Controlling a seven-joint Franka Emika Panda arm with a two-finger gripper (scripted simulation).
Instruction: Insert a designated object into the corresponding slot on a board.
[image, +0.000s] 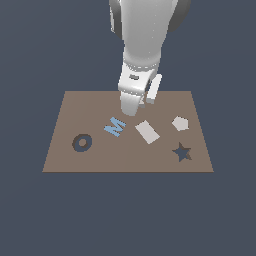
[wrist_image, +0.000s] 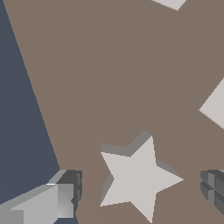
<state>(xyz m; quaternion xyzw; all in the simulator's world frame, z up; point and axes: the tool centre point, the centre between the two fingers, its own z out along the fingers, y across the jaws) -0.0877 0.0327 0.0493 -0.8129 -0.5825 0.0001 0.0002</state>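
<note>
The white arm (image: 142, 35) reaches down over the brown board (image: 128, 160), its end effector (image: 131, 111) low above the board's far middle; the fingertips are spread wide open. Just nearer the camera than the end effector lies the blue M (image: 115, 126). Beside it, toward the exterior view's left, sits the dark ring (image: 82, 142). Toward the right lie the white rectangle (image: 147, 131), the white pentagon (image: 180, 123) and the dark star (image: 182, 152).
</note>
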